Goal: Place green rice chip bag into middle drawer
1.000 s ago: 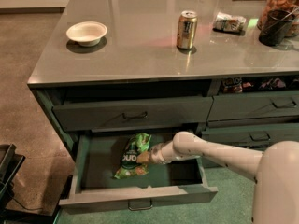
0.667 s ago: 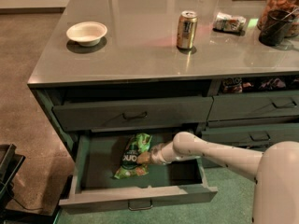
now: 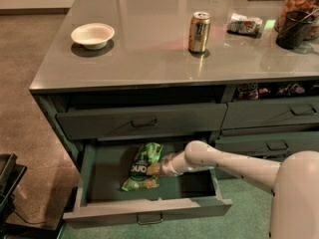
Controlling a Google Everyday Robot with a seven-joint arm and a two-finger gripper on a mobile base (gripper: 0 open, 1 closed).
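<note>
The middle drawer (image 3: 149, 209) is pulled out wide, showing its green inside. The green rice chip bag (image 3: 141, 167) lies flat on the drawer floor, left of centre, with its long side running front to back. My white arm reaches in from the right, and the gripper (image 3: 153, 169) sits low inside the drawer against the bag's right edge. The gripper's tip is in view over the bag's edge.
On the grey countertop are a white bowl (image 3: 92, 35), a drink can (image 3: 199, 32), a small silvery packet (image 3: 244, 24) and a dark jar (image 3: 298, 15). The upper wide drawer (image 3: 142, 119) is closed, as are the right-column drawers (image 3: 275, 113). A black object (image 3: 7, 179) stands on the floor at left.
</note>
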